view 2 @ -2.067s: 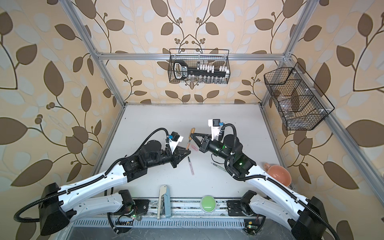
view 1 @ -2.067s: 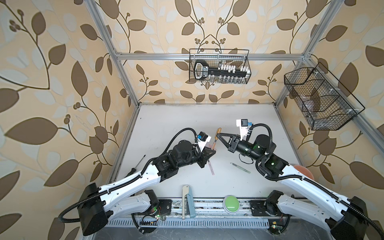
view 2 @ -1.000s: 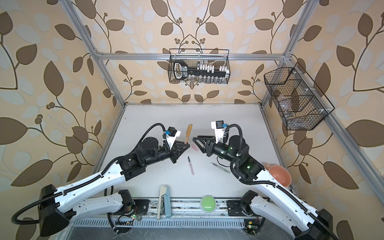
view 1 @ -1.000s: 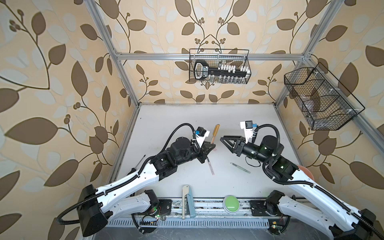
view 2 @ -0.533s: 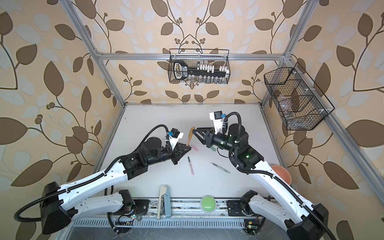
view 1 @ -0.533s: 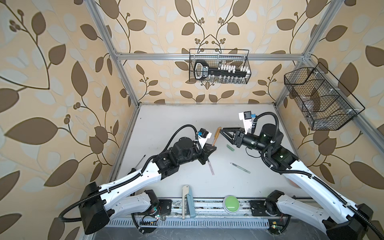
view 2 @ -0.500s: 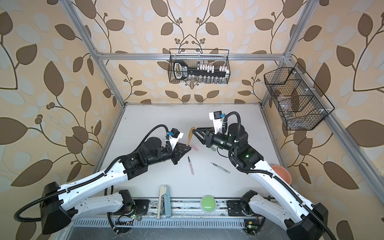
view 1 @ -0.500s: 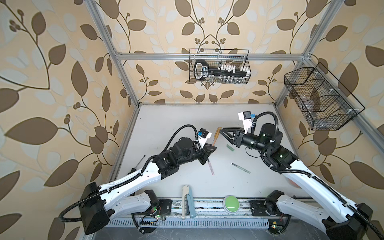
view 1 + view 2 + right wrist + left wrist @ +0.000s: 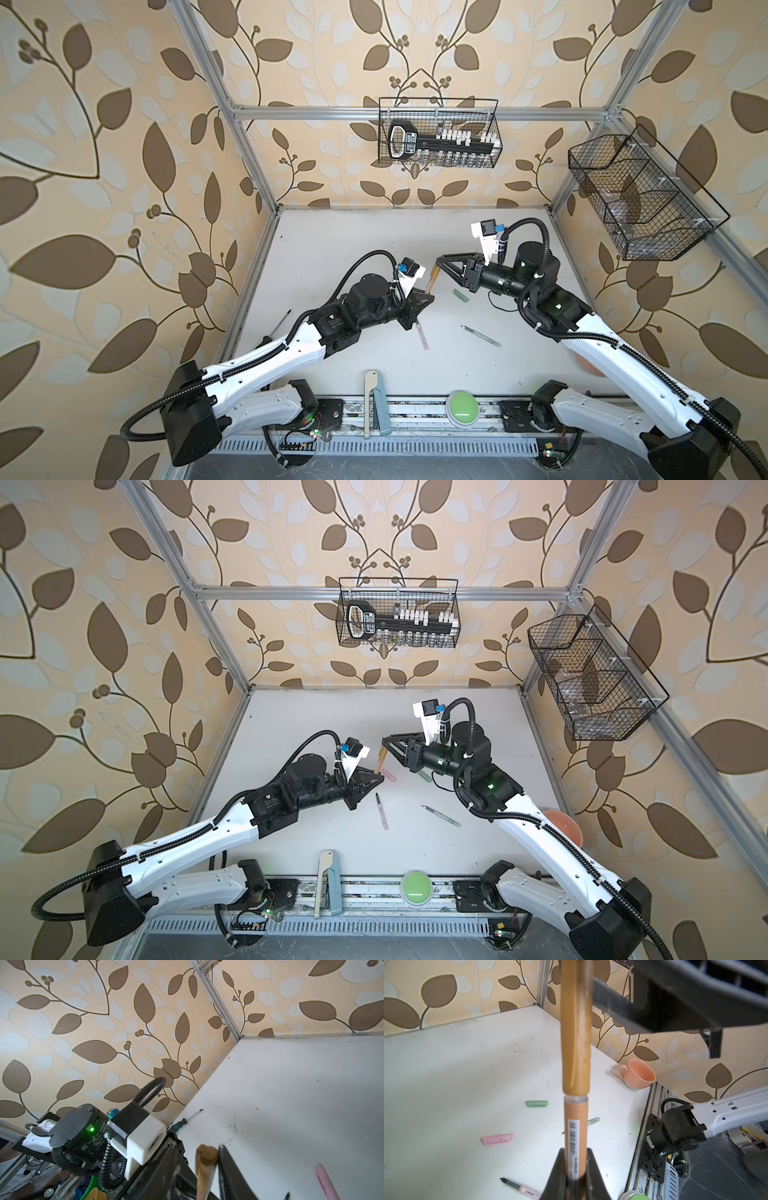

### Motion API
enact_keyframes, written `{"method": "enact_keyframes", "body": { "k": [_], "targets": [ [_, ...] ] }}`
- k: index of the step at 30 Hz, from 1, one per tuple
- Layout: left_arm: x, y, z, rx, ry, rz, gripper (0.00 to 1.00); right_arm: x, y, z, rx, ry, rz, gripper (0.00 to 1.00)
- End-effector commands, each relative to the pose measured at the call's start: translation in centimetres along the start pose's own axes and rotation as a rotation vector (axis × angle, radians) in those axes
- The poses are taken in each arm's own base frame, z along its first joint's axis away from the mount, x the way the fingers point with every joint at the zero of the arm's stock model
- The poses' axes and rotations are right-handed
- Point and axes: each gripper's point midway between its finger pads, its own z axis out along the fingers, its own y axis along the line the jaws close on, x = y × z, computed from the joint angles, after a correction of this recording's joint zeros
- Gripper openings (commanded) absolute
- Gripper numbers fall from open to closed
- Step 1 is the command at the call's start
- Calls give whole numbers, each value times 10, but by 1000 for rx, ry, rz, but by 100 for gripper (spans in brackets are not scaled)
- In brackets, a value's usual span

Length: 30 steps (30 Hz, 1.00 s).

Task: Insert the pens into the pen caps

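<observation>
Left tool [image 9: 428, 297] is pressed together on the lower barrel of the brown-orange pen [image 9: 575, 1126], pinching it so that it stands upright above the middle of the desk [image 9: 353, 249]. The brown cap [image 9: 576, 1032] sits over the pen's upper end, with a clear ring showing just below the cap's rim. Whether the cap is fully home cannot be told.

The right tool [image 9: 438, 259] reaches in from 3 o'clock, lying roughly level, its jaws spread either side of the cap's top. In the right wrist view one finger [image 9: 226, 1167] lies against the cap and the other stands a little off it.

In both top views the pink pen [image 9: 382, 814] lies flat on the desk at 6 o'clock of the brown-orange pen, dark tip toward 12. The green pen [image 9: 482, 336] lies at about 4 o'clock, well apart from the pink one. The pink cap [image 9: 388, 776] lies on the desk just at 3 o'clock of the brown-orange pen's foot, and the green cap [image 9: 460, 296] farther out at 3 o'clock, under the right tool's wrist. A peach cup [image 9: 637, 1077] stands near the desk's 4 o'clock corner. A screwdriver [image 9: 280, 322] lies along the 8 o'clock edge.
</observation>
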Motion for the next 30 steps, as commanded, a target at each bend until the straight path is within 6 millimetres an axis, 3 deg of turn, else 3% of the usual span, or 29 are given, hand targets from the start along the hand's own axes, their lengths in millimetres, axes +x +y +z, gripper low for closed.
{"method": "enact_keyframes", "body": {
  "k": [1,22,30],
  "targets": [
    [-26,-12,-7,42,-68,17,0,-9,8,0,-24,-6,-24,33],
    [-36,-11,-8,24,-92,47,0,5,7,12,-63,44,27,2],
    [-67,0,-14,-77,-183,77,0,23,-1,10,-54,74,50,0]
  ]
}}
